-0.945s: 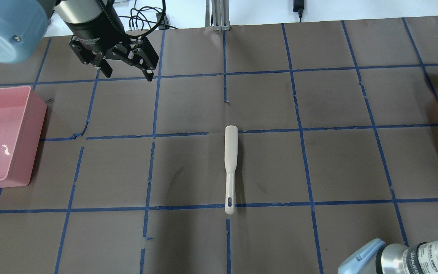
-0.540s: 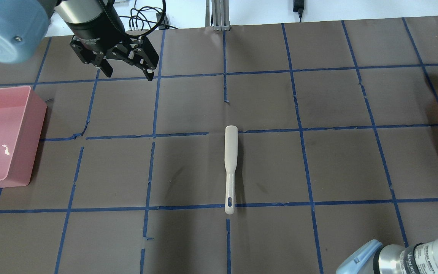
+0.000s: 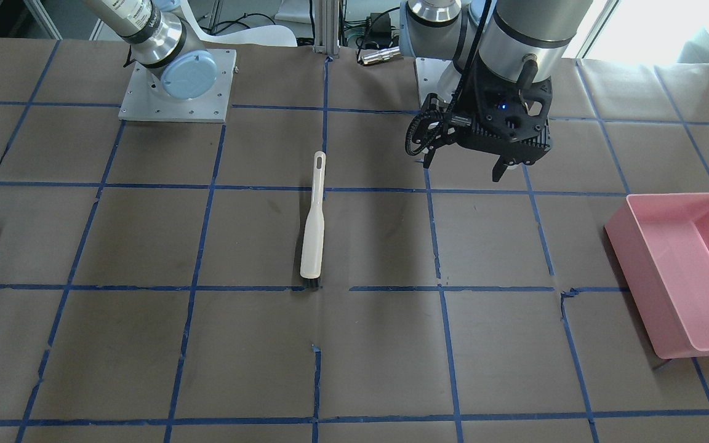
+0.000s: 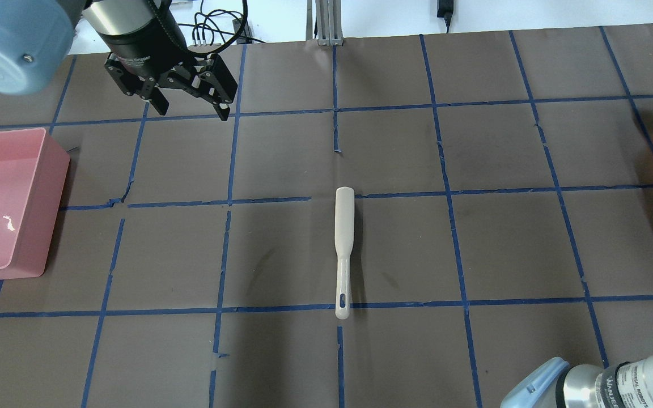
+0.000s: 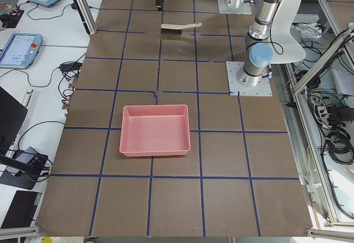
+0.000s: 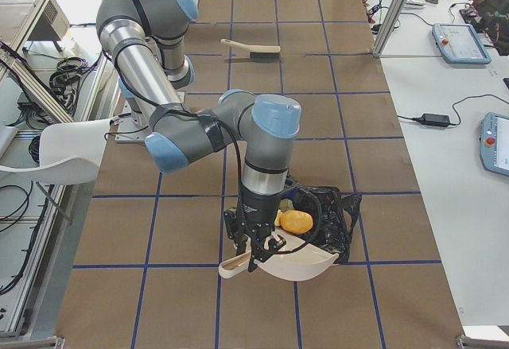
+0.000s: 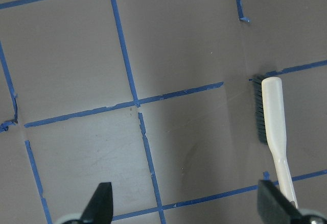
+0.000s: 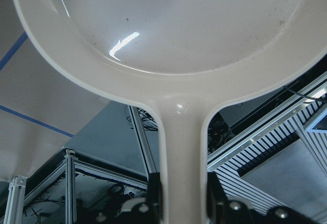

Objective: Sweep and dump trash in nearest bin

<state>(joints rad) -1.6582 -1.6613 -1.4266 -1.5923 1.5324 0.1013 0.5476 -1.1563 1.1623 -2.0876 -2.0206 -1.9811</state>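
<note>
Left gripper (image 4: pixel 192 110) hangs over the far side of the table with its fingers spread wide and nothing in them, well apart from the white brush (image 4: pixel 343 249) lying flat in the middle of the table. Right gripper (image 8: pixel 184 201) is clamped on the handle of the cream dustpan (image 8: pixel 168 25) over at the table's right end. The pink bin (image 4: pixel 57 181) sits at the left edge.

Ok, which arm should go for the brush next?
Left, probably. The left tool is open and empty, with the brush in its wrist view; the right tool is shut on the dustpan handle.
</note>
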